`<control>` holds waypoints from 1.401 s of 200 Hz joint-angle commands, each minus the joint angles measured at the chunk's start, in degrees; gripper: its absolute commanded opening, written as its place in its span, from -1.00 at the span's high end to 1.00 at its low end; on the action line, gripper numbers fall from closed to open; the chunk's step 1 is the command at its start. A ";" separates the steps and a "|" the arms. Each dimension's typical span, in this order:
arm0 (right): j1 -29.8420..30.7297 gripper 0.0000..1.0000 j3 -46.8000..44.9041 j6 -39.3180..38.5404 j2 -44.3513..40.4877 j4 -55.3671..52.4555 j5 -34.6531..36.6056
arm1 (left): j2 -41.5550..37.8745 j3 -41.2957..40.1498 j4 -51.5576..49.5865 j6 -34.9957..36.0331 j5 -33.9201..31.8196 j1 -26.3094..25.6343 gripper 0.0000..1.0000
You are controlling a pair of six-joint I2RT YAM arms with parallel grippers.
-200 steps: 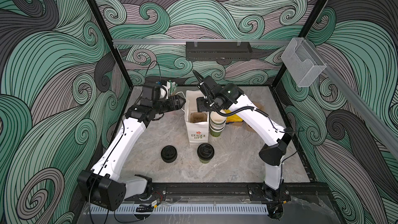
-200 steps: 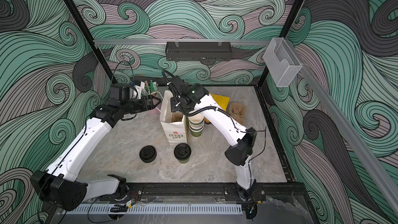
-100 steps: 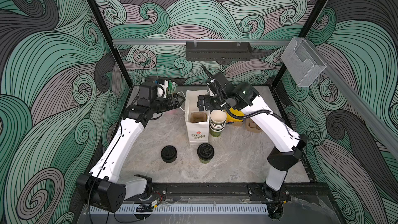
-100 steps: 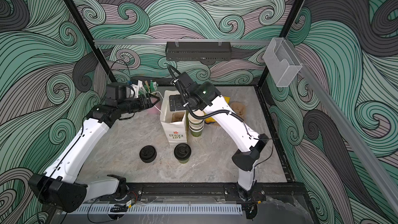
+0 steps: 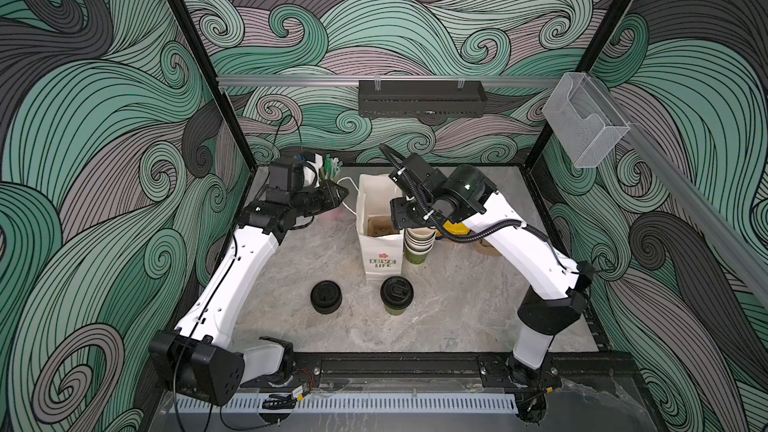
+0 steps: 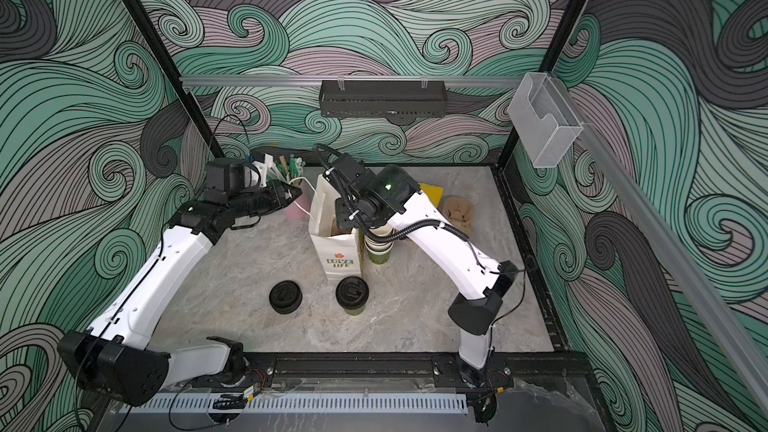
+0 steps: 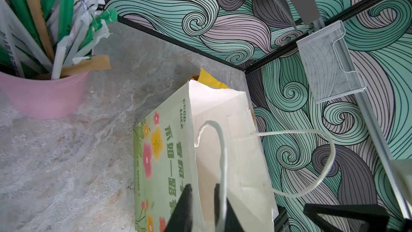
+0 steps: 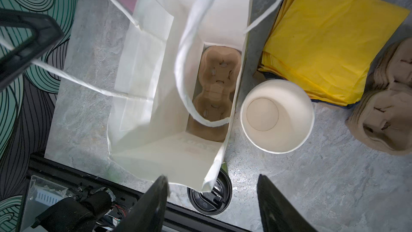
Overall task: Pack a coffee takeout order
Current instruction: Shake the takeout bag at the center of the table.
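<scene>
A white paper bag (image 5: pixel 380 251) stands open mid-table, with the tan two-cup carrier (image 8: pixel 215 90) lying on its bottom. The green cup with black lid (image 5: pixel 397 295) stands in front of the bag and shows in the right wrist view (image 8: pixel 209 197) too. Yellow sheets (image 8: pixel 330 41) lie in a pile behind the bag on its right. My left gripper (image 7: pixel 201 188) is closing on the bag's left handle, both fingers outside the bag. Above the bag's front right corner my right gripper (image 8: pixel 211 188) hangs open, with nothing between its fingers.
A stack of lidless cups (image 5: pixel 419 243) stands against the bag's right side. A squat stack of black lids (image 5: pixel 326 296) sits front left. Spare pulp carriers (image 6: pixel 457 211) lie at the back right. A pink cup of straws (image 7: pixel 44 94) stands at the back left.
My left gripper has been closing on the bag's left handle. The right arm has drawn back a little and shifted toward the bag's right side, its jaws narrower than half a second ago.
</scene>
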 commanded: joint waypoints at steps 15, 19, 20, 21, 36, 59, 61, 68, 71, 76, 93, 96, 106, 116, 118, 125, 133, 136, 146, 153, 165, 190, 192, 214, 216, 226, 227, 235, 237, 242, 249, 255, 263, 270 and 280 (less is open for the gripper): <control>1.31 0.12 0.63 3.33 3.08 -3.50 5.33 | -1.88 0.08 1.41 -1.03 -0.34 0.28 0.84; 1.34 0.16 0.58 3.68 3.20 -3.88 5.98 | -2.02 -0.03 1.50 -1.20 -0.42 0.30 0.87; 1.33 0.17 0.52 3.76 3.22 -3.97 6.16 | -2.10 -0.05 1.54 -1.23 -0.39 0.34 0.87; 1.33 0.17 0.48 3.80 3.22 -4.02 6.29 | -2.18 -0.11 1.57 -1.29 -0.38 0.32 0.88; 1.49 0.28 -0.16 4.25 3.45 -4.16 8.02 | -2.94 -0.95 2.15 -2.16 -0.36 0.31 0.96; 1.50 0.41 1.78 2.95 5.59 -4.30 8.55 | -4.00 -2.58 3.47 -3.67 0.06 0.22 1.00; 1.50 0.41 2.08 2.85 5.73 -4.30 8.54 | -4.06 -2.68 3.51 -3.78 0.12 0.25 1.00; 1.44 0.45 2.97 2.41 6.58 -4.32 8.46 | -4.34 -2.95 3.69 -4.06 0.24 0.21 1.00; 1.49 0.47 3.40 2.27 6.79 -4.26 8.38 | -4.50 -3.04 3.67 -4.14 0.32 0.22 1.00; 1.47 0.52 3.88 1.89 7.31 -4.31 8.37 | -4.63 -3.11 3.60 -4.24 0.32 0.21 1.00; 1.40 0.62 5.29 1.39 8.52 -4.28 8.62 | -5.44 -3.33 3.18 -4.34 0.23 0.23 0.97; 1.35 0.64 5.41 1.30 8.60 -4.30 8.69 | -5.56 -3.37 3.24 -4.34 0.17 0.25 0.96; 1.22 0.73 5.79 0.98 8.95 -4.25 8.72 | -6.02 -3.57 3.18 -4.43 0.03 0.23 0.89; 0.98 0.78 6.05 0.53 9.16 -4.28 8.41 | -6.41 -3.59 2.96 -4.51 -0.27 0.25 0.76; 0.91 0.79 6.07 0.44 9.19 -4.29 8.33 | -6.49 -3.59 2.92 -4.51 -0.36 0.22 0.74; 0.64 0.82 6.08 0.01 9.22 -4.22 8.14 | -6.70 -3.59 2.61 -4.51 -0.67 0.21 0.65; 0.30 0.87 6.16 -0.73 9.20 -4.25 7.86 | -7.05 -3.55 2.26 -4.51 -1.09 0.21 0.52; 0.15 0.89 6.16 -1.06 9.20 -4.27 7.78 | -7.16 -3.51 2.09 -4.51 -1.38 0.25 0.46; -0.58 0.94 6.25 -2.42 9.04 -4.25 7.01 | -7.59 -3.43 1.49 -4.44 -2.19 0.30 0.27; -1.14 0.98 6.40 -3.63 8.93 -4.27 6.31 | -7.91 -3.26 0.84 -4.36 -2.85 0.31 0.15; -2.28 1.00 7.00 -6.74 8.96 -4.32 4.05 | -8.32 -2.72 -0.42 -4.17 -3.83 0.31 -0.04; -4.89 1.00 8.59 -14.65 9.45 -4.14 -2.34 | -8.25 -0.50 -3.67 -3.57 -4.93 0.56 -0.22; -5.09 1.00 8.81 -15.37 9.53 -4.15 -3.00 | -8.18 -0.27 -3.92 -3.53 -4.98 0.60 -0.23; -7.27 1.00 10.77 -22.20 10.96 -4.29 -9.07 | -7.50 1.76 -6.37 -3.30 -4.95 0.78 -0.31; -7.48 1.00 10.81 -22.60 11.09 -4.32 -9.32 | -7.40 1.94 -6.55 -3.24 -4.94 0.79 -0.32; -8.73 1.00 10.83 -24.36 11.69 -4.16 -11.42 | -6.83 2.68 -7.58 -3.10 -4.64 0.81 -0.36; -8.85 1.00 10.87 -24.59 11.81 -4.16 -11.59 | -6.79 2.80 -7.65 -3.06 -4.61 0.82 -0.36; -9.90 1.00 11.23 -25.60 12.52 -4.17 -12.76 | -6.17 3.54 -8.57 -2.91 -4.58 0.82 -0.38; -10.12 1.00 11.39 -25.89 12.67 -4.18 -13.03 | -6.03 3.77 -8.86 -2.88 -4.58 0.82 -0.39; -10.67 1.00 11.79 -26.35 13.22 -4.15 -13.60 | -5.68 4.30 -9.37 -2.84 -4.51 0.82 -0.39; -11.38 1.00 12.42 -27.10 14.00 -4.20 -14.55 | -5.04 4.92 -9.90 -2.84 -4.42 0.88 -0.40; -11.89 1.00 13.33 -27.65 14.75 -4.15 -15.29 | -4.56 5.43 -10.06 -3.02 -4.25 0.82 -0.40; -12.49 1.00 14.58 -28.33 15.77 -4.15 -16.41 | -3.98 5.89 -10.01 -3.23 -4.10 0.82 -0.41; -12.84 1.00 15.65 -28.82 16.58 -4.15 -17.55 | -3.51 6.32 -9.65 -3.50 -3.85 0.82 -0.41; -13.32 1.00 17.09 -29.40 17.84 -4.26 -19.46 | -2.82 6.83 -9.11 -3.97 -3.62 0.82 -0.41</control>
